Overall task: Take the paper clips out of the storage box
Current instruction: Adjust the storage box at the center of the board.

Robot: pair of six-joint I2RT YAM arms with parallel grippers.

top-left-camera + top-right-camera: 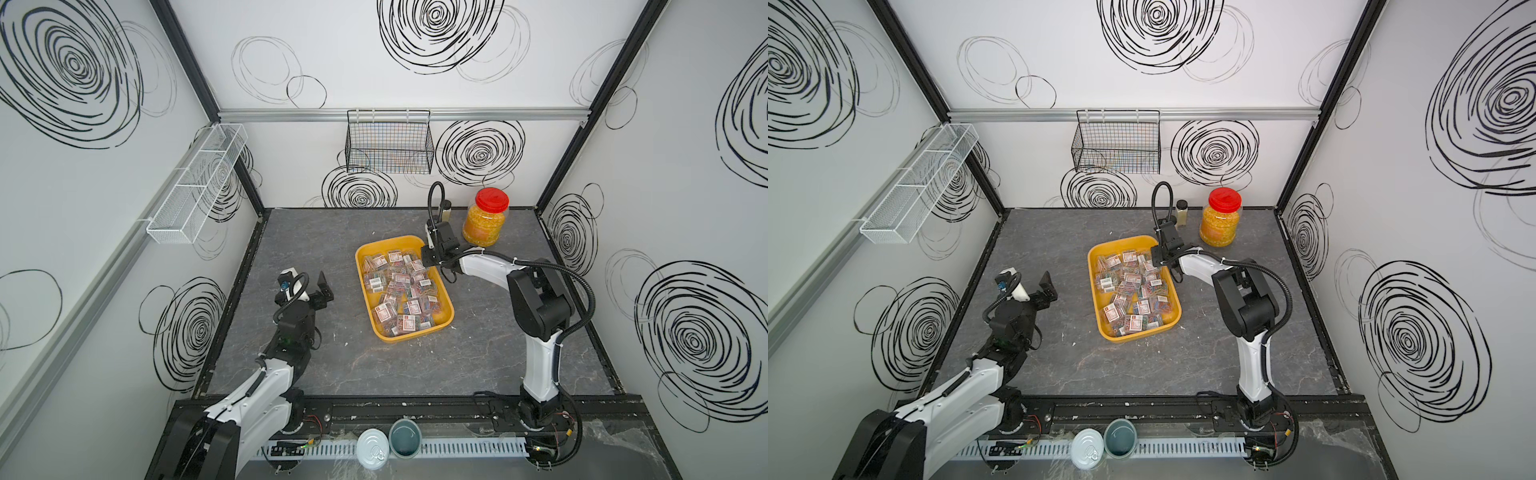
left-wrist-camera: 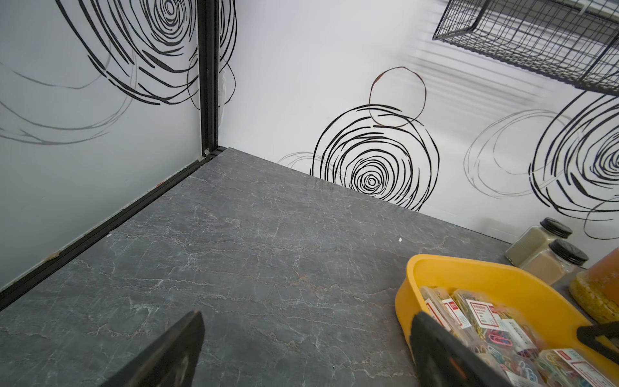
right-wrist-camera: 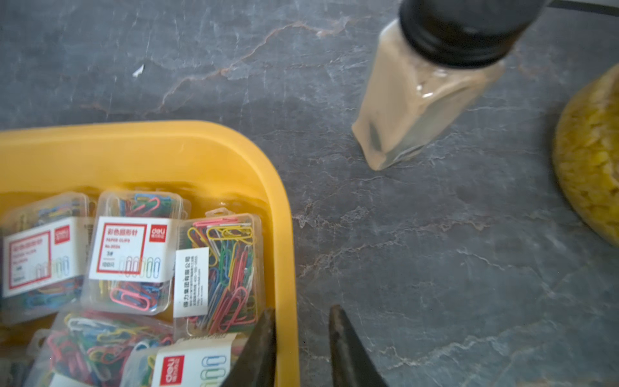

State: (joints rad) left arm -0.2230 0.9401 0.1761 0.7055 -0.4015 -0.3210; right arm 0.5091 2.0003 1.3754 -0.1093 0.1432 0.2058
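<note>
At centre frame in a top view, the storage box (image 1: 360,270) holds the heaped paper clips (image 1: 400,286). The right gripper (image 3: 301,308) straddles the box's upper-right rim with jaws narrowly parted, probably to brace it. The left gripper (image 2: 308,316) hangs spread wide.

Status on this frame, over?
Left gripper open, clear of tray. Right gripper slightly open astride tray rim. Paper clip cases in tray, none held. Bottle close by.

From here, the shallow yellow plastic tray (image 3: 150,157) looks smooth and a little shiny to me. The small clear plastic cases of paper clips (image 3: 219,268) are glossy, with white paper labels (image 3: 124,248). The grey table top (image 3: 435,268) looks like dull stone. The black wire basket (image 1: 388,143) is thin metal.
</note>
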